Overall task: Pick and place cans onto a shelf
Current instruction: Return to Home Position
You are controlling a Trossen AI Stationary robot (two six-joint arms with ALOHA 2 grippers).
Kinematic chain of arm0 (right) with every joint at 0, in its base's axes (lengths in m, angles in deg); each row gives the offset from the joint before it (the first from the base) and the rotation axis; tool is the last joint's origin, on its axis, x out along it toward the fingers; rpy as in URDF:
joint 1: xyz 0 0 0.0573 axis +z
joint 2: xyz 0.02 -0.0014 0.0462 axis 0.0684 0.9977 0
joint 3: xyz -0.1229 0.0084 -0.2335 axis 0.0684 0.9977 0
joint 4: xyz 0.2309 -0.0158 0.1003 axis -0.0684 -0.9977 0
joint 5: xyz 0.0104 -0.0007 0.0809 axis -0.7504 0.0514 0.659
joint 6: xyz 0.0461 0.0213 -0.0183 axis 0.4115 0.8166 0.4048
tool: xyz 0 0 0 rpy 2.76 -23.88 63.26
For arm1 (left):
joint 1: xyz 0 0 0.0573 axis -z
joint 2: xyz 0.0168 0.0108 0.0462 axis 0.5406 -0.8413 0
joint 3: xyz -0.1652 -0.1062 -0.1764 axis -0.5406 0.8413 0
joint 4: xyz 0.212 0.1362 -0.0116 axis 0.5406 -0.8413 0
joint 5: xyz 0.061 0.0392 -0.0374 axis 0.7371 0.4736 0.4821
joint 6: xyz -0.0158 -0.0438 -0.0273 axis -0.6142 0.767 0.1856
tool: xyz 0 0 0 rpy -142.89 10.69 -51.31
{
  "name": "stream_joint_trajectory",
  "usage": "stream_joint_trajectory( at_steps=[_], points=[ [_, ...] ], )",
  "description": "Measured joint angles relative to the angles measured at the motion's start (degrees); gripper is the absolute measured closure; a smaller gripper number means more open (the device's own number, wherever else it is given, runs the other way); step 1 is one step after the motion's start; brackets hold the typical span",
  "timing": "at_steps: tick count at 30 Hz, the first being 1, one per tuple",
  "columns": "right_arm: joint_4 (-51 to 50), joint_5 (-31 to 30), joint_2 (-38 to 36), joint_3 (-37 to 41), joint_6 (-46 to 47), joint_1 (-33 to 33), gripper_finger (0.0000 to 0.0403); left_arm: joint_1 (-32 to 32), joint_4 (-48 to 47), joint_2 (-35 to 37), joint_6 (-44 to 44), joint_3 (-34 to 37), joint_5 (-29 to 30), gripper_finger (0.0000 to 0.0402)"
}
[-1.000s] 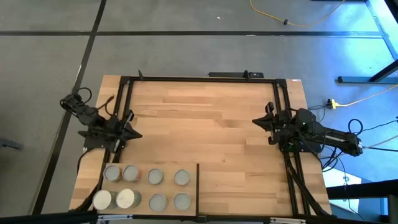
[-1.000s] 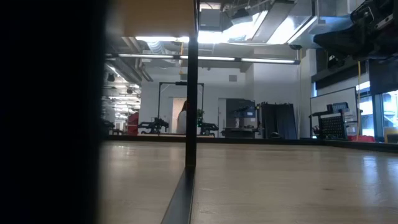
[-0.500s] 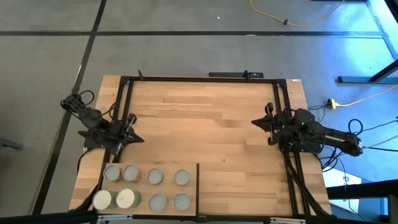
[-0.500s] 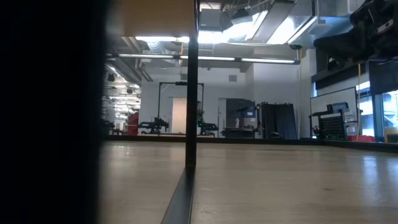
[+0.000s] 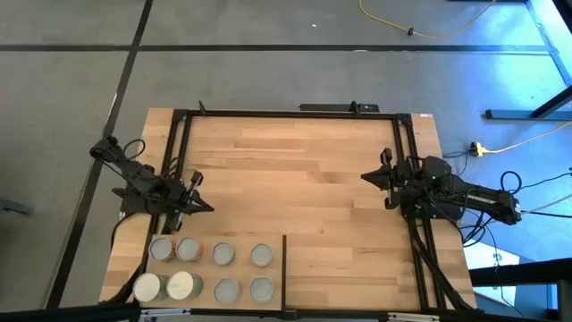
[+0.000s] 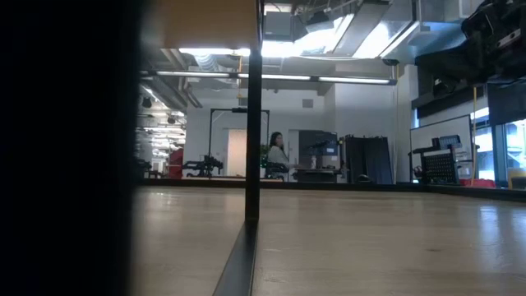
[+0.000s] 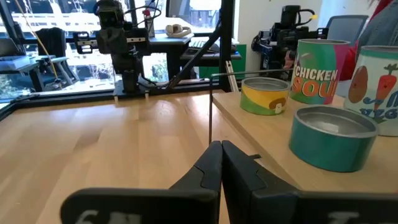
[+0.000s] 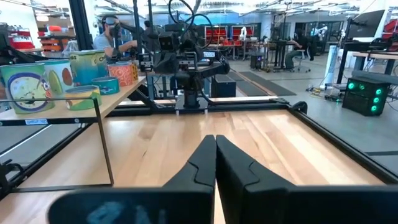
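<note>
Here left end effector (image 7: 221,144), right end effector (image 8: 215,139) both together, empty; low view hides cans (image 5: 222,254).

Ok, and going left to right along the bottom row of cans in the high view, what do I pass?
first whitish-topped can → second whitish-topped can → first silver-topped can → second silver-topped can → shelf's black upright edge → planked tabletop
</note>
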Motion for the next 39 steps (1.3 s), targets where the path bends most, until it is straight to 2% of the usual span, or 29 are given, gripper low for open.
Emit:
stream_joint_trajectory(
  at_steps=[6,11,15,25,28,33,39],
  points=[
    [-1.05,1.05,0.00,0.14,0.25,0.00,0.0396,-0.02,4.42,0.02,-0.27,2.85,-1.18,0.0402],
    [3.39,0.96,0.02,3.96,0.71,0.01,0.0396,-0.02,6.27,0.00,-0.17,4.60,-2.91,0.0402],
    [4.20,2.45,0.55,3.87,1.57,0.15,0.0396,-0.02,10.51,-0.01,-0.43,6.52,-4.63,0.0402],
    [4.18,2.33,0.59,3.87,3.28,0.15,0.0396,0.00,11.20,0.02,-3.32,6.54,-6.45,0.0402],
    [3.83,-0.21,0.60,3.85,3.44,0.15,0.0396,0.00,11.15,0.02,-3.30,6.54,-4.36,0.0402],
    [2.97,-5.19,0.61,3.82,3.56,0.15,0.0396,-0.08,11.41,0.02,-3.42,6.54,3.42,0.0402],
    [2.25,-10.10,0.61,3.80,5.01,0.15,0.0395,-0.07,11.50,0.02,-4.32,6.54,4.76,0.0401]
  ],
)
